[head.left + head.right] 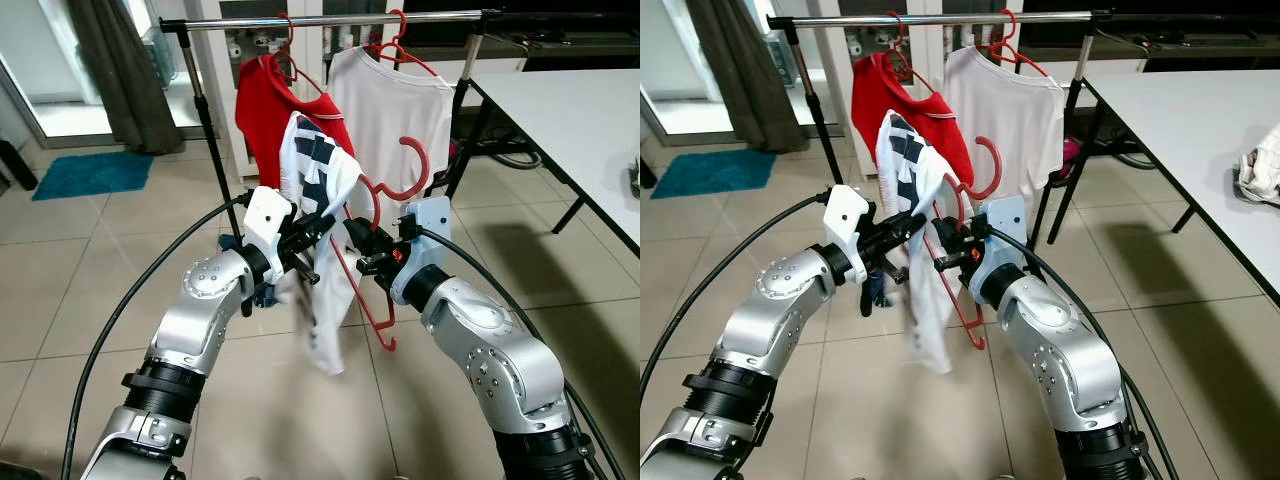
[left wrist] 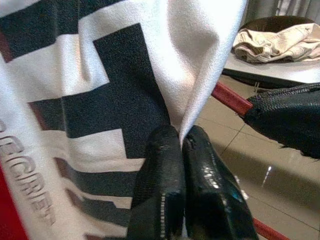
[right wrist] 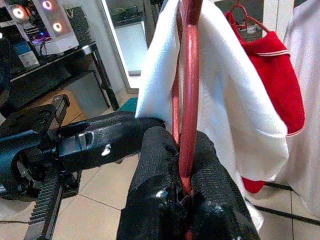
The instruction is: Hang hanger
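The right gripper (image 3: 186,192) is pinching the red plastic hanger (image 1: 378,262) between its pressed-together black fingers, holding it up in front of the robot, nearer than the silver metal clothes rail (image 1: 330,20). The left gripper (image 2: 181,145) is pinching a fold of the white shirt with black blocks (image 1: 318,190), which is draping over the hanger's left side. On the far rail, a red shirt (image 1: 262,110) and a plain white T-shirt (image 1: 392,105) are hanging. A white table (image 1: 575,110) is standing to the right.
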### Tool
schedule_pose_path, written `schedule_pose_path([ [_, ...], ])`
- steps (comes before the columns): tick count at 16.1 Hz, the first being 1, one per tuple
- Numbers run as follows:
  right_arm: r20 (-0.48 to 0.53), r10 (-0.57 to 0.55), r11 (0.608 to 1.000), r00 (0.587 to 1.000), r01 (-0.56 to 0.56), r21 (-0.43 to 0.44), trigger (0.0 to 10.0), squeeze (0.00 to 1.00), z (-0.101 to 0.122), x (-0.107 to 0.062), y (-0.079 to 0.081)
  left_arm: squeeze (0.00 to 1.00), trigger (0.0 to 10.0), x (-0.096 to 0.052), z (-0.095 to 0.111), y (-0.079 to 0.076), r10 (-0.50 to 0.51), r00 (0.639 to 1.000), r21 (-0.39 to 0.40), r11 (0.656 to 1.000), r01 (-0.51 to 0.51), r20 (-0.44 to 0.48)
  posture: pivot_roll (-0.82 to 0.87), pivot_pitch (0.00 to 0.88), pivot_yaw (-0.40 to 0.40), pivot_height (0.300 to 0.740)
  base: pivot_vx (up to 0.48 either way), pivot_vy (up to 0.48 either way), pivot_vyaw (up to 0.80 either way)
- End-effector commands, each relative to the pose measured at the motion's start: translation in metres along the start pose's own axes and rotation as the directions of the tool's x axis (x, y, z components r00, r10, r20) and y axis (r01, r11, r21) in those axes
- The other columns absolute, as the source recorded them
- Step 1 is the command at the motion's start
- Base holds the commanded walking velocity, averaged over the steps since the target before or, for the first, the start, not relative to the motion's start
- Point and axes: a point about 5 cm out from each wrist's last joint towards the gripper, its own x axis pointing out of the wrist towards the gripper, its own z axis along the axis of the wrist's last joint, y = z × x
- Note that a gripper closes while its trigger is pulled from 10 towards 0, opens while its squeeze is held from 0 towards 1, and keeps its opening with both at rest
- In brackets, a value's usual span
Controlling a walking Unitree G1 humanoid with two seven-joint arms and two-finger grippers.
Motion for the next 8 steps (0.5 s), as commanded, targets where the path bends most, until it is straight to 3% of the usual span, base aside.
schedule_pose_path([
  [1, 0.046, 0.002, 1.000, 0.999, -0.001, -0.007, 0.0, 0.00, 0.0106, -0.0001, -0.0008, 0.00, 0.0, 0.0010, 0.0053, 0.0071, 0.041, 0.999, 0.004, 0.999, -0.041, 0.022, -0.18, 0.000, 0.018, 0.740, 0.000, 0.000, 0.00],
  [5, 0.040, -0.002, 1.000, 0.999, 0.003, -0.009, 0.0, 0.00, 0.0110, -0.0001, -0.0026, 0.00, 0.0, -0.0014, 0.0047, 0.0159, 0.105, 0.994, -0.031, 0.994, -0.104, 0.032, -0.18, 0.000, 0.018, 0.740, 0.000, 0.000, 0.00],
  [8, 0.025, -0.077, 0.997, 0.997, 0.077, -0.005, 0.0, 0.00, 0.0080, -0.0005, -0.0096, 0.00, 0.0, -0.0071, 0.0129, 0.0165, 0.105, 0.991, -0.068, 0.993, -0.100, 0.080, -0.18, 0.000, 0.016, 0.740, 0.000, 0.000, 0.00],
])
